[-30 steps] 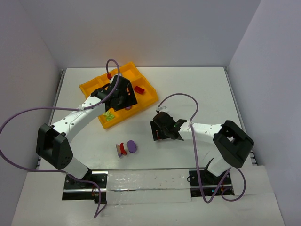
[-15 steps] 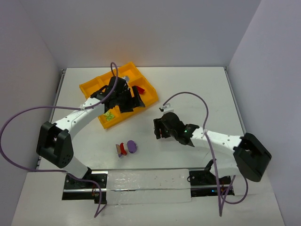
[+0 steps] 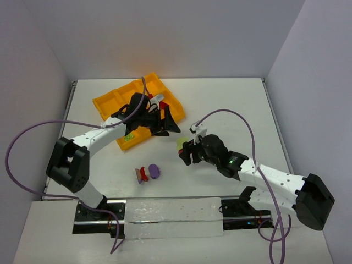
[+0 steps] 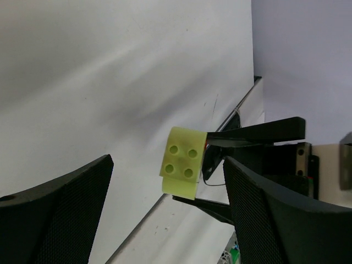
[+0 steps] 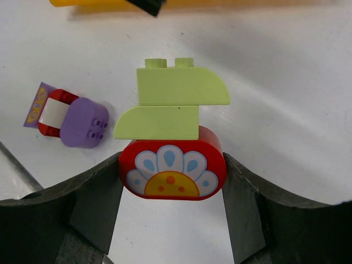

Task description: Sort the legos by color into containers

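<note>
My right gripper (image 5: 171, 184) is shut on a red rounded lego with a flower print (image 5: 171, 168). Two yellow-green legos (image 5: 176, 88) are stuck on top of it. It holds this cluster (image 3: 181, 144) above the table, right of the orange-yellow tray (image 3: 110, 102). My left gripper (image 3: 170, 122) is open and empty at the tray's right edge, facing the held cluster (image 4: 184, 162), with its fingers (image 4: 60, 209) wide apart. A purple and red cluster (image 3: 148, 172) lies on the table, also seen in the right wrist view (image 5: 77, 121). A yellow-green lego (image 3: 128, 138) lies in a near tray cell.
The left arm covers several tray cells. The tray's edge (image 5: 231, 3) and the left gripper's tip (image 5: 146, 5) show at the top of the right wrist view. White walls enclose the table on three sides.
My right arm has risen with its cluster. My left gripper has swung right from over the tray cells to the tray's right edge, towards the held cluster.
</note>
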`<move>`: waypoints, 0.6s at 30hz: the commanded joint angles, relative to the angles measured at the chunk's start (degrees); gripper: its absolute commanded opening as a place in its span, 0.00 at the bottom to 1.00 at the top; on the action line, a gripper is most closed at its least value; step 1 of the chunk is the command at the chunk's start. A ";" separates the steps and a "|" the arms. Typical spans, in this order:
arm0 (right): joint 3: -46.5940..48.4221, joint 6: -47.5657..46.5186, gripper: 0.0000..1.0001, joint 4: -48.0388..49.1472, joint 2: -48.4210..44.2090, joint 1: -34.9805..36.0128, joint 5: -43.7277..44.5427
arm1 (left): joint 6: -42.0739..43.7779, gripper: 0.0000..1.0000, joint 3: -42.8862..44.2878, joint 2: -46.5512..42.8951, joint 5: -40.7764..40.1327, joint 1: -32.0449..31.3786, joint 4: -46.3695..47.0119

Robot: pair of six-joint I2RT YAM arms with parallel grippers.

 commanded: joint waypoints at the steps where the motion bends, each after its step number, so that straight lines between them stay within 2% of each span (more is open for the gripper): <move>1: 0.19 -2.01 0.27 3.01 -1.76 0.34 -0.76 | 1.90 0.89 -1.20 1.74 5.31 -0.74 3.75; 5: 0.48 -2.12 0.27 3.18 -2.08 0.40 -1.09 | 3.12 0.89 -0.98 3.86 5.17 -1.58 2.27; 8: 0.99 -2.02 0.27 2.92 -1.31 0.31 -1.00 | 0.88 0.88 -3.67 3.57 10.01 -2.09 8.68; 18: 1.79 -2.09 0.27 3.45 -0.13 0.36 -1.23 | -2.11 0.73 -7.93 3.99 16.84 -3.94 17.22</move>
